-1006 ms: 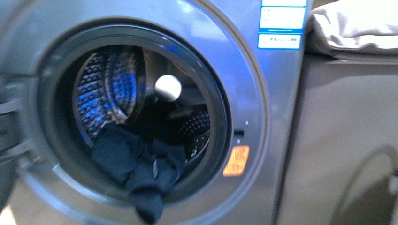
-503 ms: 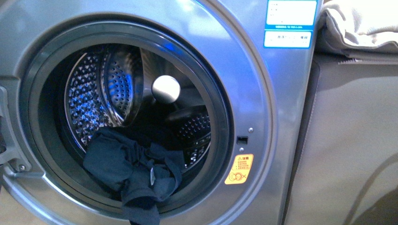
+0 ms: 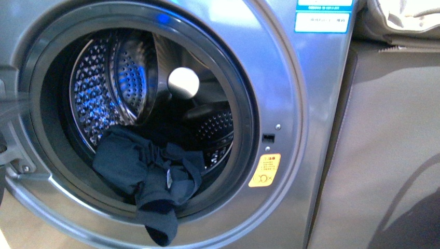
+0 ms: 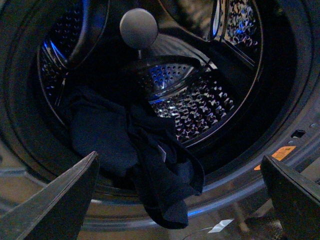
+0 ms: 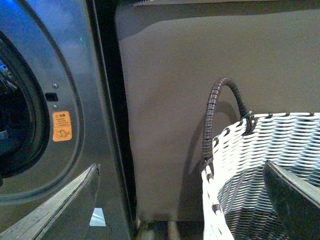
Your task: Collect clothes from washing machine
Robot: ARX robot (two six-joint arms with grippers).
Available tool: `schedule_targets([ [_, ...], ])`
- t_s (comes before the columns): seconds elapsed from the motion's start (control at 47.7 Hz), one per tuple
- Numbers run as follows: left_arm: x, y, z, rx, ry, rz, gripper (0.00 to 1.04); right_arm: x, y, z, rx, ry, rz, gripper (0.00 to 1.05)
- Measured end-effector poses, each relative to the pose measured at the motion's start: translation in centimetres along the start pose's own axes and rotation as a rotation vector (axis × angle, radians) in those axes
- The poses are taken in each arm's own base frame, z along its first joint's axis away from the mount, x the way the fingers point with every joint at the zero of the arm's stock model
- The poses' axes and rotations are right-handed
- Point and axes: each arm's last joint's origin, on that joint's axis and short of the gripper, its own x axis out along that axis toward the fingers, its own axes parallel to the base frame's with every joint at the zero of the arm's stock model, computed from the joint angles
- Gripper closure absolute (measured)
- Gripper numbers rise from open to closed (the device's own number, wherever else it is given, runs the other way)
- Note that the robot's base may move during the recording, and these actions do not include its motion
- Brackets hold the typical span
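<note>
Now, starting at the left: the left gripper (image 4: 178, 157) faces the mouth of the washing machine (image 3: 290, 104), jaws spread wide and holding nothing. The clothes (image 3: 148, 174) lie low at the front of the perforated drum (image 3: 104, 88), with one end drooping out over the dark door rim.

That hanging end is the risk. If the jaws catch only it, or the thin loop of fabric beside it, the rest could stay behind or slide out onto the floor. If the approach comes in too low, a finger is likely to hit the rim instead of the cloth.

Further right is the warning sticker (image 3: 264, 170) on the front panel. Right again, the right gripper (image 5: 180, 166) hovers with its jaws just as wide and just as empty, back from the woven basket (image 5: 235, 150). The basket stands well apart from the door, so a loose hold could drop the cloth on the way across.

The count:
- one machine
- one drum
- one dark heap, though how many garments are in it cannot be told
- one sticker
- one basket
- two grippers
</note>
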Motion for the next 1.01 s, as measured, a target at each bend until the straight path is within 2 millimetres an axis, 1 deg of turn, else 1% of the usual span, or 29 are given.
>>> schedule_targets([
  [0.105, 2.3, 0.1, -0.3, 0.020, 0.027, -0.015, 0.07, 0.0, 0.0, 0.0, 0.000, 0.000, 0.000, 0.08],
  [0.21, 5.0, 0.4, -0.7, 0.041, 0.059, -0.020, 0.07, 0.0, 0.0, 0.0, 0.000, 0.000, 0.000, 0.08],
  [0.419, 9.9, 1.4, -2.4, 0.070, 0.161, -0.008, 0.07, 0.0, 0.0, 0.0, 0.000, 0.000, 0.000, 0.08],
  [0.44, 10.7, 1.5, -2.6, 0.075, 0.175, -0.005, 0.07, 0.0, 0.0, 0.0, 0.000, 0.000, 0.000, 0.08],
  [0.461, 11.0, 1.6, -2.7, 0.079, 0.180, -0.005, 0.07, 0.0, 0.0, 0.0, 0.000, 0.000, 0.000, 0.08],
  [0.713, 18.4, 2.8, -4.6, 0.181, 0.296, 0.000, 0.07, 0.0, 0.0, 0.0, 0.000, 0.000, 0.000, 0.08],
  [0.881, 21.1, 3.7, -4.9, 0.203, 0.333, 0.019, 0.07, 0.0, 0.0, 0.0, 0.000, 0.000, 0.000, 0.08],
  [1.006, 23.6, 4.9, -4.4, 0.205, 0.356, 0.046, 0.07, 0.0, 0.0, 0.0, 0.000, 0.000, 0.000, 0.08],
])
